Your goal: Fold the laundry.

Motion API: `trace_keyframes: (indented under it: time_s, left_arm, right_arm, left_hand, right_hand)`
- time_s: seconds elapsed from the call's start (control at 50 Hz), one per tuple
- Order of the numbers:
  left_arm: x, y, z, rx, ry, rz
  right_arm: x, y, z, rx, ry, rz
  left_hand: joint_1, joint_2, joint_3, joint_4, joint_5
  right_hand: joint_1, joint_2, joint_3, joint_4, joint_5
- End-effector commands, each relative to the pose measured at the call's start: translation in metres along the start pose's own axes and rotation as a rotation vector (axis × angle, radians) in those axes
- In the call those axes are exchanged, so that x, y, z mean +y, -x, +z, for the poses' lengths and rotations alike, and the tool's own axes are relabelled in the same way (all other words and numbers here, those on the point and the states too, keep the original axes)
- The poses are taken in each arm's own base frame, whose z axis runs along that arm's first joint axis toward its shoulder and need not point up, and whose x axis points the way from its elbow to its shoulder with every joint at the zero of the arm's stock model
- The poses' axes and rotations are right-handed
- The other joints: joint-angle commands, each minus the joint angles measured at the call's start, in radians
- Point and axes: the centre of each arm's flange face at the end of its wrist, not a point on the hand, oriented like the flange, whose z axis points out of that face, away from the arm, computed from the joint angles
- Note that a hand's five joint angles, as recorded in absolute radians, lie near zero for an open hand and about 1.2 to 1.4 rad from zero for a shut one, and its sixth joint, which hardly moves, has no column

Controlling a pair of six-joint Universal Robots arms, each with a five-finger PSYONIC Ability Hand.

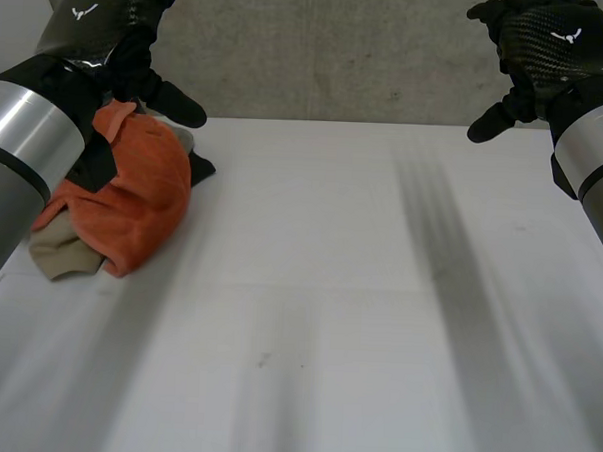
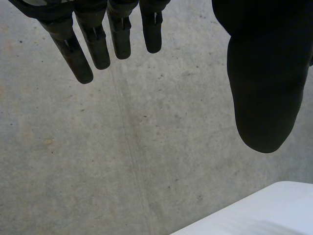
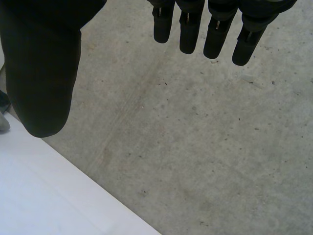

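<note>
A crumpled pile of laundry lies at the table's far left: an orange cloth (image 1: 133, 194) on top, a beige piece (image 1: 62, 251) under it and a dark piece (image 1: 199, 167) at its far side. My left hand (image 1: 120, 28) hovers raised above the pile, open, holding nothing; its straight fingers (image 2: 93, 41) and thumb (image 2: 264, 83) show mostly against the grey floor. My right hand (image 1: 535, 46) is raised over the table's far right corner, open and empty, with straight fingers (image 3: 215, 29) and thumb (image 3: 41, 73) spread.
The white table (image 1: 328, 317) stretches bare across the middle and right. A grey concrete floor shows beyond its far edge. The table's far edge (image 3: 73, 196) runs beneath my right hand.
</note>
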Motion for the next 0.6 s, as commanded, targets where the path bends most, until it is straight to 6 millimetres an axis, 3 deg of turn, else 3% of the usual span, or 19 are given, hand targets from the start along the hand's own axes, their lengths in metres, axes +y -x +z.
trace_keyframes:
  time_s: [0.02, 0.2, 0.26, 0.42, 0.48, 0.5, 0.6]
  left_arm:
    - [0.0, 0.0, 0.001, 0.001, -0.003, 0.004]
    - [0.012, 0.007, 0.011, -0.013, 0.015, 0.098]
    - [0.018, 0.027, 0.023, -0.058, 0.013, 0.195]
    - [0.084, 0.12, 0.069, -0.237, 0.109, 0.43]
    - [0.102, 0.144, 0.079, -0.276, 0.133, 0.483]
    - [0.117, 0.164, 0.085, -0.308, 0.154, 0.519]
    - [0.16, 0.212, 0.092, -0.386, 0.225, 0.599]
  right_arm:
    - [0.003, 0.002, -0.001, -0.004, 0.007, 0.001]
    - [0.004, 0.003, -0.002, -0.008, 0.009, -0.006]
    - [0.003, 0.003, -0.001, -0.008, 0.008, -0.006]
    - [0.004, 0.003, -0.001, -0.016, 0.008, -0.007]
    - [0.006, 0.005, -0.002, -0.022, 0.014, -0.011]
    - [0.006, 0.005, -0.002, -0.022, 0.017, -0.011]
    - [0.016, 0.007, 0.001, -0.028, 0.044, -0.009]
  left_hand:
    - [-0.09, -0.105, -0.1, -0.105, -0.1]
    - [-0.09, -0.105, -0.1, -0.105, -0.1]
    - [-0.09, -0.105, -0.1, -0.105, -0.1]
    - [-0.09, -0.105, -0.1, -0.105, -0.1]
    - [-0.09, -0.105, -0.1, -0.105, -0.1]
    - [-0.09, -0.105, -0.1, -0.105, -0.1]
    - [-0.09, -0.105, -0.1, -0.105, -0.1]
  right_hand:
    - [-0.086, -0.088, -0.103, -0.104, -0.098]
    - [-0.086, -0.088, -0.103, -0.104, -0.098]
    - [-0.086, -0.088, -0.103, -0.104, -0.098]
    - [-0.086, -0.088, -0.103, -0.104, -0.098]
    - [-0.086, -0.088, -0.103, -0.104, -0.098]
    - [-0.086, -0.088, -0.103, -0.104, -0.098]
    - [-0.086, -0.088, -0.103, -0.104, -0.098]
